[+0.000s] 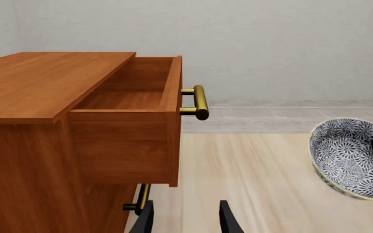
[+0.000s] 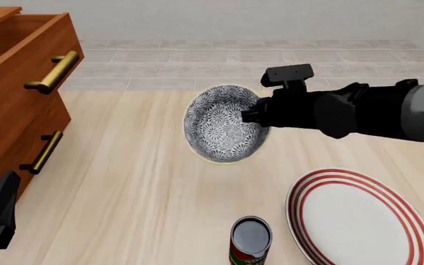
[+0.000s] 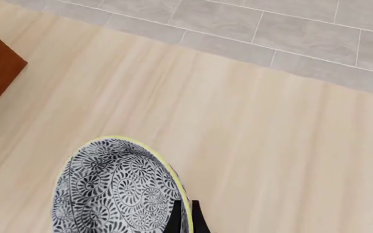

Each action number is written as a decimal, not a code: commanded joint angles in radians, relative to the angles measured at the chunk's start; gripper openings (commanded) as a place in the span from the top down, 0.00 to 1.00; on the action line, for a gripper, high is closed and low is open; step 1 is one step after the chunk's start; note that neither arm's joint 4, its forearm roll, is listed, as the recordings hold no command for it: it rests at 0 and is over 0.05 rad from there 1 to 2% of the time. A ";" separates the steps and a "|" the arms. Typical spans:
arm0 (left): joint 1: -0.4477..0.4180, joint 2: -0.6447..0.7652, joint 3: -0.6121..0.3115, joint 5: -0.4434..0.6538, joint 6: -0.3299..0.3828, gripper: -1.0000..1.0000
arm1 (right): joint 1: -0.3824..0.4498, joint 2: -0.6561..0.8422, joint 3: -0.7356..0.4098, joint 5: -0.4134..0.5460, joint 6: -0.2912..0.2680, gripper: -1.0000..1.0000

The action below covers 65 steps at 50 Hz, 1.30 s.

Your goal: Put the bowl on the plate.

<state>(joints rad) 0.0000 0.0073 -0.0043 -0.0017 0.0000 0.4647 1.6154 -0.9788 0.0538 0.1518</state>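
The bowl [image 2: 223,131] hangs tilted above the desk [image 2: 138,193], its rim pinched by the right hand [image 2: 252,116], whose fingers clamp the wall. The plate [image 2: 359,218] lies bare, nearer the arms and to the right, so carrying and setting down remain. The left hand [image 1: 186,218] idles, fingers apart, holding nothing, by the wooden drawer chest [image 2: 13,99]; a can [image 2: 250,240] stands beside the plate; grey tiled floor lies beyond.

Wooden dresser [image 2: 17,88] at table's far left, top drawer [image 1: 131,121] open w/ brass handle [image 1: 198,102]; red-and-green can [image 2: 250,240] upright near front edge.
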 commanded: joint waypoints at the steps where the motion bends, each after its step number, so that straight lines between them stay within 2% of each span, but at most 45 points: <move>1: 0.000 0.000 0.000 0.000 0.000 0.00 | -0.033 -0.088 0.049 -0.010 0.027 1.00; 32: 0.000 0.000 0.000 0.000 0.000 0.00 | -0.166 -0.342 0.257 0.002 0.060 1.00; 54: 0.000 0.000 0.000 0.000 0.000 0.00 | -0.300 -0.582 0.408 0.097 0.068 1.00; 65: 0.000 0.000 0.000 0.000 0.000 0.00 | -0.338 -0.670 0.453 0.145 0.072 1.00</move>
<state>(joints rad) 0.0000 0.0073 -0.0043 -0.0017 0.0000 0.1674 1.0345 -0.5681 0.1582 0.2163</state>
